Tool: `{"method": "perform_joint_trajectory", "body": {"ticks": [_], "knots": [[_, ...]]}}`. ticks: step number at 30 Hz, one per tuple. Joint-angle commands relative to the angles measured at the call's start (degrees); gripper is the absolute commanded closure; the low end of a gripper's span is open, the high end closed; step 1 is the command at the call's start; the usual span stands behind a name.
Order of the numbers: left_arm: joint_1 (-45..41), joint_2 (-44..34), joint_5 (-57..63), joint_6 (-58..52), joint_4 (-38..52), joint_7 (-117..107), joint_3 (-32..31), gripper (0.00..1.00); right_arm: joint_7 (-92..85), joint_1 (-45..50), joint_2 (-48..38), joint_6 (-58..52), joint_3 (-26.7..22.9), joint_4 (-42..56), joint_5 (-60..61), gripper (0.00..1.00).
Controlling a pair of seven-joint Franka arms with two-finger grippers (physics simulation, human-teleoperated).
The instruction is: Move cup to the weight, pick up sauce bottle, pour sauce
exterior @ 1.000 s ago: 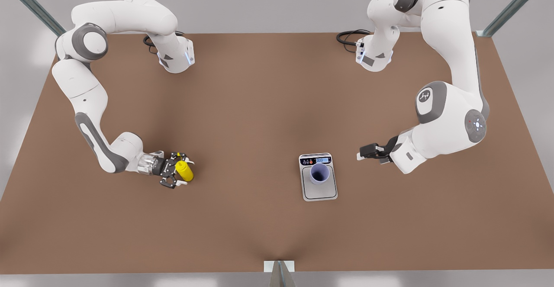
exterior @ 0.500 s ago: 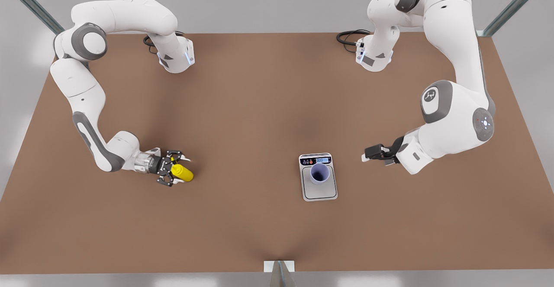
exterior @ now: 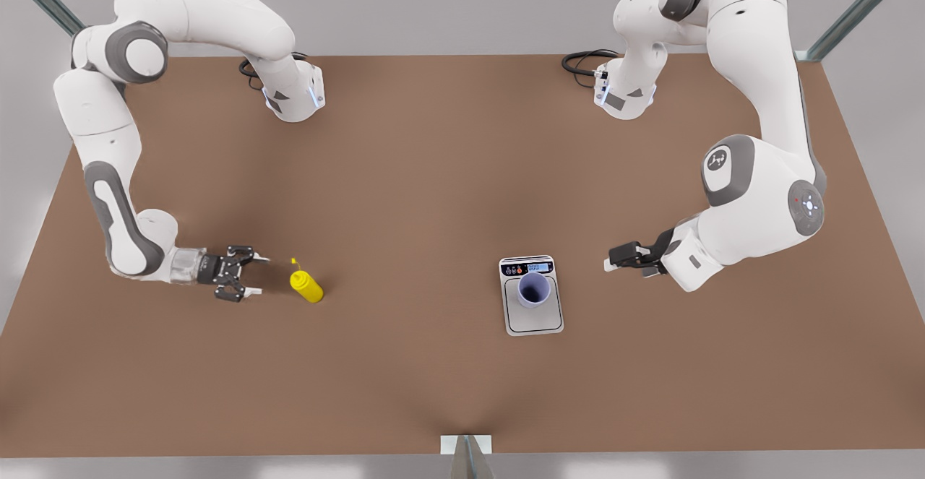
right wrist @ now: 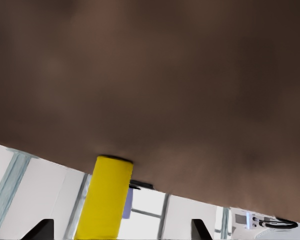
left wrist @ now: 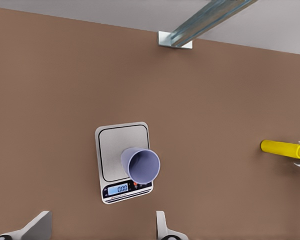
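Observation:
The lavender-blue cup point(exterior: 535, 290) point(left wrist: 141, 166) stands upright on the plate of the silver-grey weight point(exterior: 535, 322) point(left wrist: 112, 145). The yellow sauce bottle point(exterior: 307, 286) point(right wrist: 102, 200) stands upright on the table, nozzle up, well off to the front view's left of the weight. My right gripper point(exterior: 257, 275) point(right wrist: 121, 230) is open, low over the table, a short gap to the front view's left of the bottle and not touching it. My left gripper point(exterior: 605, 262) point(left wrist: 101, 227) is open and holds nothing, off to the front view's right of the weight.
The brown table point(exterior: 405, 175) reaches to metal frame posts point(exterior: 470, 457) at its edge. Both arm bases point(exterior: 293, 96) point(exterior: 625, 96) sit at the far side with black cables beside them.
My right gripper, which was closed around the sauce bottle, has let go and drawn back toward the front view's left. The bottle stays standing in place. The left arm shifted only slightly.

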Motion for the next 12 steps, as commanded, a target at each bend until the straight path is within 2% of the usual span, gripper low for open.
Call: {"method": "perform_joint_trajectory", "body": {"ticks": [1,2,3,5,6,7,8,9,10,12], "knots": [[0.0,0.0,0.7,0.0,-0.2,0.0,0.1,0.00,0.0,0.2,-1.0,-2.1,-0.4,2.3,-3.2,0.00],[0.0,-0.4,4.6,-0.2,-0.3,-0.5,0.2,0.00,-0.3,1.4,-2.9,-7.4,-3.1,6.5,-7.7,0.00],[-0.4,-2.5,17.4,-1.0,0.0,-0.8,-0.4,0.00,-1.1,4.0,-6.5,-12.6,-5.3,11.0,-13.3,0.00],[-0.3,-5.5,18.7,-1.3,-0.1,-0.9,0.3,0.00,-14.6,18.8,-18.3,-22.5,-14.3,20.7,-25.0,0.00],[-0.3,-6.7,18.8,-4.1,0.0,-0.9,2.9,0.00,-17.5,26.1,-24.4,-24.5,-15.3,23.6,-35.1,0.00],[-0.3,-7.9,19.4,-7.5,-0.4,-0.8,3.1,0.00,-19.9,34.3,-30.4,-28.6,-21.1,23.8,-37.7,0.00],[-0.3,-11.5,22.6,-7.1,-4.8,-0.7,3.0,0.00,-20.2,40.4,-34.4,-29.8,-25.1,23.5,-40.2,0.00],[-0.3,-14.7,22.7,-7.4,-8.3,-0.5,3.0,0.00,-20.1,45.6,-37.6,-27.9,-30.1,20.7,-40.6,0.00],[-0.3,-14.3,22.8,-7.6,-8.2,-0.4,3.0,0.00,-20.0,47.8,-39.5,-24.5,-30.6,17.6,-40.5,0.00],[-0.2,-13.8,22.8,-7.7,-8.2,-0.6,3.1,0.00,-20.0,48.0,-39.3,-23.1,-29.8,17.7,-40.1,0.00]]}}
